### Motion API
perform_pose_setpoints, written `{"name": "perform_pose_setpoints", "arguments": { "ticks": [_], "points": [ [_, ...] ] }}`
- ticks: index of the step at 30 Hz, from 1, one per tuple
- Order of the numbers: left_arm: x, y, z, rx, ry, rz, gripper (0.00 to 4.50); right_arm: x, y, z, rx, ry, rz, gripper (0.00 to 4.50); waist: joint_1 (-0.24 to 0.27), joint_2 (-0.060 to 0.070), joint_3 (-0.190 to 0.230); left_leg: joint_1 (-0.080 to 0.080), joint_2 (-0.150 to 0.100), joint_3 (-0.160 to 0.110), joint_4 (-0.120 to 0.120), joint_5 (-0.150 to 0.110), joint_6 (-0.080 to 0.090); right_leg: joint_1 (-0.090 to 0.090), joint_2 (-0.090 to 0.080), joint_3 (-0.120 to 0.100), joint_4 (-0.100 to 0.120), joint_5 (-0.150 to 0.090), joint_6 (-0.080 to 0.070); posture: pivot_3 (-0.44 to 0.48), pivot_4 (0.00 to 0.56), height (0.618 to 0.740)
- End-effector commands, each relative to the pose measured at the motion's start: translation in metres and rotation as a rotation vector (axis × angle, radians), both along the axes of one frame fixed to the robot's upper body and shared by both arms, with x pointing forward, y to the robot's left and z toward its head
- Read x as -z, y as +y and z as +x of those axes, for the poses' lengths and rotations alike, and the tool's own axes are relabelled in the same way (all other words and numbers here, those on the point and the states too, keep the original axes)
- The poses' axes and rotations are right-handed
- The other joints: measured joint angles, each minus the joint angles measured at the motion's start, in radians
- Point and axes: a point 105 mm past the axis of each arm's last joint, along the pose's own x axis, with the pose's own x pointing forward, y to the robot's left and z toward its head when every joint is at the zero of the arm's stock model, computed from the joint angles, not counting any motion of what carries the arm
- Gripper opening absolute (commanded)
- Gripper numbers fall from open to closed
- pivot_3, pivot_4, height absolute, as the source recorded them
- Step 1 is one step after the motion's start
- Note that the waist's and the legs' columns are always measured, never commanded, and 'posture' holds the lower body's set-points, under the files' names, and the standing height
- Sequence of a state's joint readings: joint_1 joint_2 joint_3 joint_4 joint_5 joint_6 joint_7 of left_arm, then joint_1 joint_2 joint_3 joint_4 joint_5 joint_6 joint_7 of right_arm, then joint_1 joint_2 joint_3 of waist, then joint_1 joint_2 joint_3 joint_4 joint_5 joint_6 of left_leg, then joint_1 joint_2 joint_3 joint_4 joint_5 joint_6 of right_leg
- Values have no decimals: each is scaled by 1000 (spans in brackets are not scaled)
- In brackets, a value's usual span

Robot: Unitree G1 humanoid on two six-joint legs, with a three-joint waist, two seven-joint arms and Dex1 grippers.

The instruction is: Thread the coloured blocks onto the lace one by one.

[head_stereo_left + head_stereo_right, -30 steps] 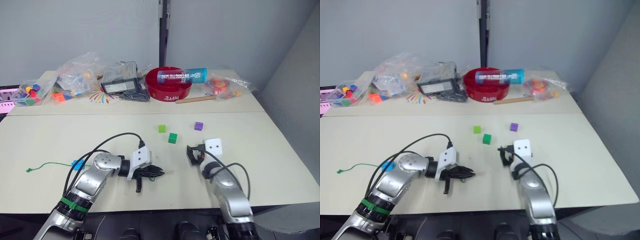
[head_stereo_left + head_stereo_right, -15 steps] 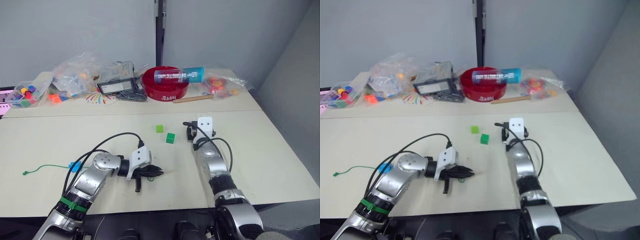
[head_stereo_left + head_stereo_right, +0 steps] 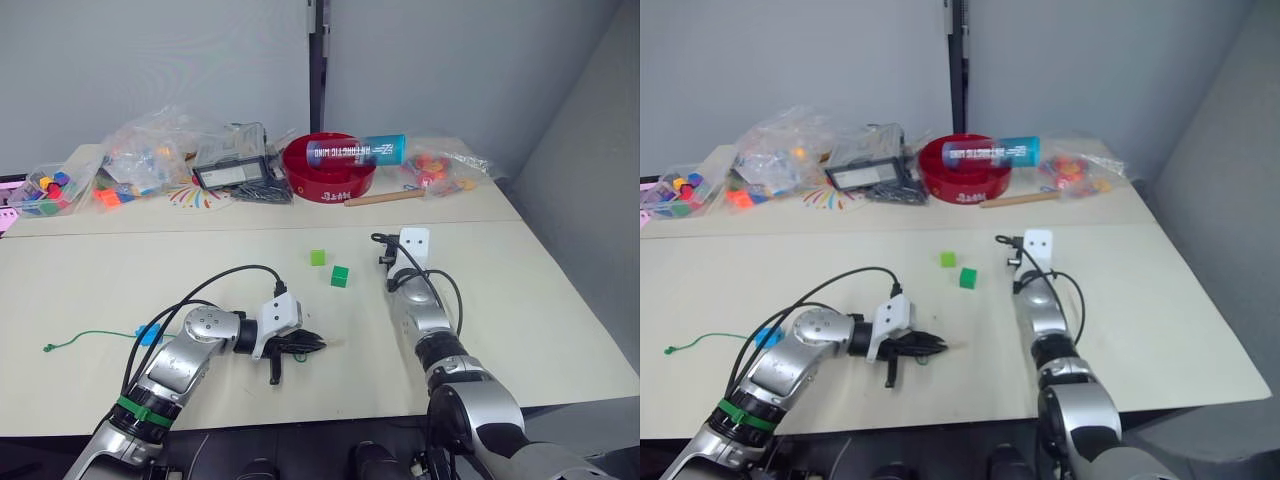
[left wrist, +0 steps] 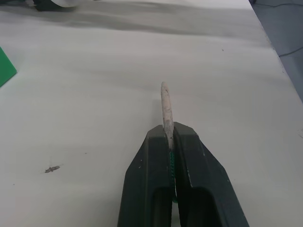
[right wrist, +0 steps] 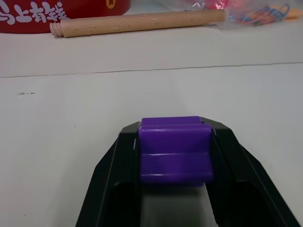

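right wrist view: red bowl (image 5: 66, 12) lettering unreadable, cropped.

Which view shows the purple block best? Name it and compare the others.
The right wrist view: the purple block sits large and unobstructed between the right gripper fingers. In the eye views the right arm hides it. The left wrist view points elsewhere.
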State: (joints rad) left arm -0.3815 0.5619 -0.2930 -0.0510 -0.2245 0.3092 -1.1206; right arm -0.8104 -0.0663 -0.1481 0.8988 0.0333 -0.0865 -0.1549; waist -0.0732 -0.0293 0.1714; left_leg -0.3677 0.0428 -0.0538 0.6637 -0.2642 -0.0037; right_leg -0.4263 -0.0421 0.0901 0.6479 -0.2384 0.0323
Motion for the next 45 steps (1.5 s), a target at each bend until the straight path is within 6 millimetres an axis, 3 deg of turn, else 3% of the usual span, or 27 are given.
{"name": "perform_pose_setpoints", "arguments": {
  "ticks": [1,5,9,11,16,20,28,30,37,43,45],
  "points": [
    [-8,0,0,5,-33,-10,0,-7,-2,-5,1,-41,32,1187,1,0,0,0,0,0,0,0,0,0,0,0,0,0,0,0,150,731],
    [-7,2,0,5,-32,-8,0,-18,7,-41,-56,-110,-1,1187,6,1,0,-1,0,-2,-1,0,0,-1,-1,-1,0,0,0,0,150,731],
    [-7,3,3,2,-34,-9,0,-25,35,-108,-186,-111,-43,1187,7,2,-1,-3,-1,-2,-3,0,0,-4,-1,-1,1,0,0,0,150,731],
    [-7,3,4,3,-34,-9,0,-20,44,-135,-235,-70,-64,1187,3,2,-1,-4,-1,-2,-3,0,0,-5,-1,-1,1,0,0,0,150,731],
    [-8,3,5,9,-33,-10,0,-1,64,-171,-332,52,-31,1187,6,2,-1,-1,-1,1,-3,1,-1,-3,0,0,-1,-1,1,0,150,731],
    [-7,2,3,19,-31,-7,0,28,68,-180,-343,201,1,1187,7,2,-1,0,0,1,-3,1,-1,-1,0,0,-1,-3,4,0,150,731],
    [-7,3,2,22,-29,-2,0,41,71,-182,-370,307,27,1187,6,-1,-3,0,0,0,-3,1,-1,-1,0,0,-2,-2,2,0,150,731],
    [-7,3,3,22,-28,-3,0,30,74,-182,-395,257,56,2250,6,-1,-3,0,0,0,-3,1,-1,-1,0,0,-2,-2,2,0,150,731],
    [-7,3,3,18,-26,-6,0,-13,65,-186,-519,65,38,4477,9,-1,-3,-1,0,0,-3,1,-1,-1,0,-1,-3,-2,2,0,150,731],
    [-7,4,4,8,-28,-8,0,-31,50,-190,-750,13,-40,4477,11,-1,-2,-1,0,0,-3,1,-1,-1,0,-1,-4,-2,2,0,150,731],
    [-8,5,4,2,-29,-10,0,-37,49,-198,-999,38,-53,4477,10,-2,-2,-1,0,1,-3,1,-1,0,0,-1,-3,-2,2,0,150,731]
  ]
}}
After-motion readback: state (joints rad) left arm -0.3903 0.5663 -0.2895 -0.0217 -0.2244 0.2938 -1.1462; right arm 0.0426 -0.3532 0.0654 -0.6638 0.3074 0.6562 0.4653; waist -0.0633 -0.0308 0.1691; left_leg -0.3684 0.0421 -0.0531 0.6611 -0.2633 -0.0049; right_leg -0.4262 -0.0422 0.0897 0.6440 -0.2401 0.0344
